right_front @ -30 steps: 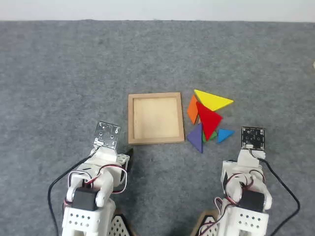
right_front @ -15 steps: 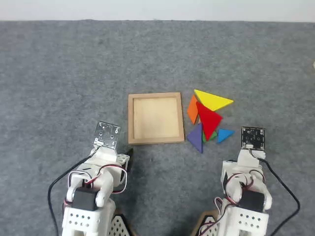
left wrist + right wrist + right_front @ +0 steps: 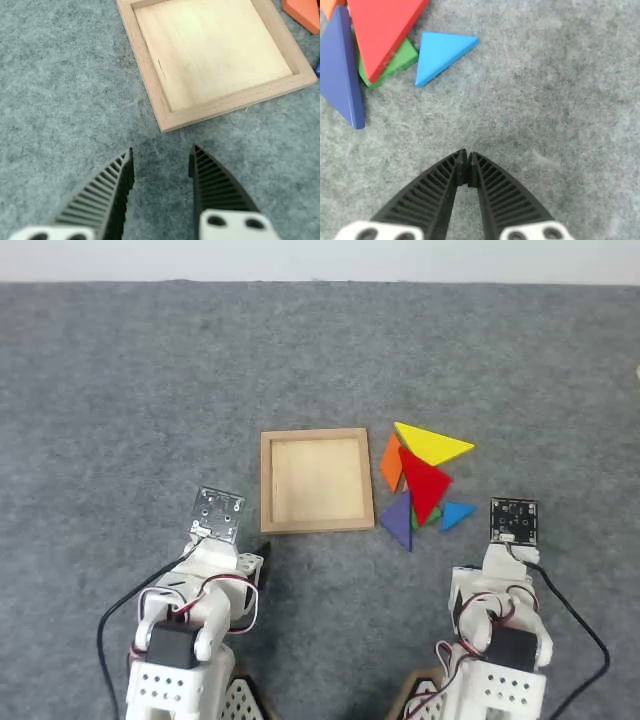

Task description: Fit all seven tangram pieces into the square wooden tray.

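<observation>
- Grey, felt-like cloth [image 3: 150, 390] covered the bench in the high view. The square wooden tray [image 3: 267, 480] lay flat near the middle, its floor bare.
- Just to the right of the tray the tangram pieces sat in a loose, overlapping cluster. The yellow triangle [image 3: 432, 444] was farthest from the arms and the orange piece [image 3: 391, 462] was next to the tray's right wall. The red triangle [image 3: 425, 483] lay over the middle of the heap.
- The purple triangle [image 3: 399, 519] was at the near end, a sliver of the green piece [image 3: 418, 518] peeped out beside it, and the small blue triangle [image 3: 456, 513] lay at the cluster's right.
- The left arm [image 3: 195, 610] stood near the tray's near-left corner, and the right arm [image 3: 500, 610] stood close to the blue triangle.
- The left wrist view showed the left jaws parted, with nothing between them. They hung over bare cloth just short of the tray's [image 3: 150, 75] corner. The orange piece [image 3: 302, 10] showed beyond the tray's right wall.
- The right wrist view showed the right jaws pressed together tip to tip, holding nothing, over bare cloth.
- Ahead of them lay the blue triangle [image 3: 440, 52], apart from the tips. The red triangle [image 3: 382, 27] overlapped the green piece [image 3: 395, 62], and the purple triangle [image 3: 340, 70] lay alongside.
</observation>
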Robot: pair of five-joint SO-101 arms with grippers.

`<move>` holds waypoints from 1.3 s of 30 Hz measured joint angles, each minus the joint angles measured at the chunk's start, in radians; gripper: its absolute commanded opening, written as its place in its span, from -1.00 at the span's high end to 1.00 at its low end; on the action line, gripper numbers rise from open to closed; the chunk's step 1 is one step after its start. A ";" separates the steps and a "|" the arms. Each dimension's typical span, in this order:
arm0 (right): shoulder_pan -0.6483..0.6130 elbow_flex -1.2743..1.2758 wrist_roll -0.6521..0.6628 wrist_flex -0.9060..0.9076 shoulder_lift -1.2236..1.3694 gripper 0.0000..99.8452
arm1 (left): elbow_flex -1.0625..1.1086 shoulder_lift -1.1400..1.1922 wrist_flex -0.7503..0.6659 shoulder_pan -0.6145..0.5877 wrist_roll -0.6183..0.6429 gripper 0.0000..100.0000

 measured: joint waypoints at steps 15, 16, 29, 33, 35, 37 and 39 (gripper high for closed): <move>-0.110 0.000 0.002 0.000 0.000 0.98 | 0.000 0.000 0.000 0.000 0.000 0.64; -0.135 0.000 0.002 0.000 0.000 0.98 | 0.000 0.000 0.000 0.000 0.000 0.64; -0.325 0.000 0.002 0.000 0.000 0.98 | 0.000 0.000 0.000 0.000 0.000 0.64; -0.276 0.000 0.002 -0.009 0.000 0.98 | 0.000 0.000 0.000 0.000 0.000 0.64; -0.233 0.000 0.002 -0.031 0.000 0.98 | 0.000 0.000 0.000 0.000 0.000 0.64; -0.183 0.000 0.002 -0.071 0.000 0.98 | 0.000 0.000 0.014 0.009 0.000 0.64; -0.146 0.000 0.002 -0.107 0.000 0.98 | 0.000 0.000 0.040 0.008 0.005 0.64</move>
